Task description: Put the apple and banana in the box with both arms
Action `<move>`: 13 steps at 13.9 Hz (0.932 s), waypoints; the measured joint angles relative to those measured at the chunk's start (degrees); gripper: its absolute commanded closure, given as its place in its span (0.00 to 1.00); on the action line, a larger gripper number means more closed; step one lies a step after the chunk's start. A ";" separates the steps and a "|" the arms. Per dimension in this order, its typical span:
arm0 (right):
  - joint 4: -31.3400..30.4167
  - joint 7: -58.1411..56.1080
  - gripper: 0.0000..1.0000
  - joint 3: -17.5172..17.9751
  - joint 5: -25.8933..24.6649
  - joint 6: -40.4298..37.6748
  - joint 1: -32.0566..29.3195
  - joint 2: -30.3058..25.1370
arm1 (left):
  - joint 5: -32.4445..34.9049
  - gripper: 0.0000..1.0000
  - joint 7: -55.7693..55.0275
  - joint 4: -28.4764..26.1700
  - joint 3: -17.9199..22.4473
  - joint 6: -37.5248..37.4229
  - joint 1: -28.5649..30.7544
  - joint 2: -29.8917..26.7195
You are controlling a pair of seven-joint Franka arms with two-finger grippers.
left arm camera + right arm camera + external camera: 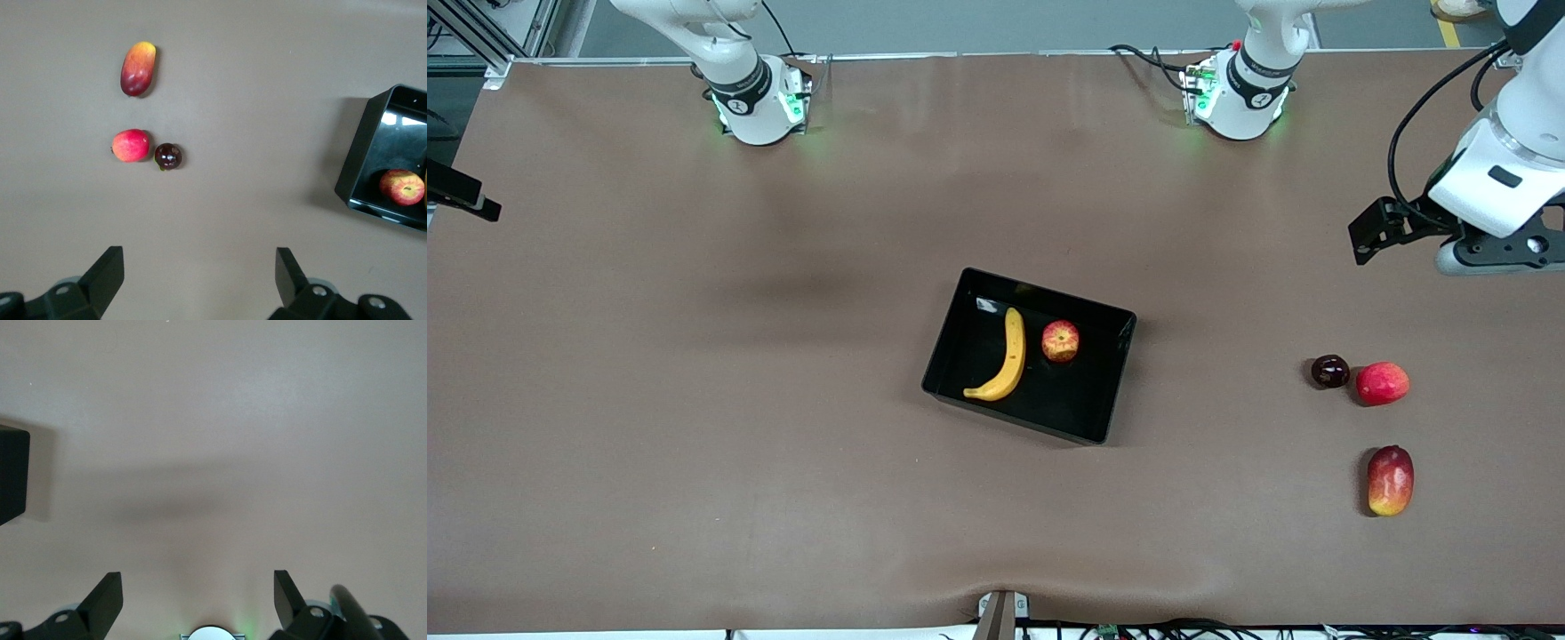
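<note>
Your front view shows the whole box [1112, 391] mid-table with the banana [1006, 359] and the apple [1060, 341] side by side in it, not touching. Left wrist view catches only the box corner with the apple, plus the mango [137, 68], red fruit [131, 145] and dark plum [167, 156]. No readable labels. Left gripper [200, 277] hangs released over bare table toward its own end. Right gripper [198, 597] released over bare table.

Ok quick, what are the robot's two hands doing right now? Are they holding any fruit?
Left gripper: open, holding nothing, up over bare table at the left arm's end.
Right gripper: open, holding nothing, over bare table.
</note>
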 measured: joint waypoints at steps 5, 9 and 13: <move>0.00 0.00 0.00 0.00 0.00 0.00 0.00 0.00 | -0.67 0.00 0.00 -0.76 -0.03 0.02 -0.43 -0.43; 0.00 0.00 0.00 -0.01 0.00 0.00 0.00 0.00 | -0.76 0.00 0.00 -0.40 0.14 0.14 -0.36 -0.44; 0.00 0.00 0.00 -0.02 0.00 0.00 0.00 0.00 | -2.95 0.00 0.00 -0.40 0.20 0.14 -0.37 -0.42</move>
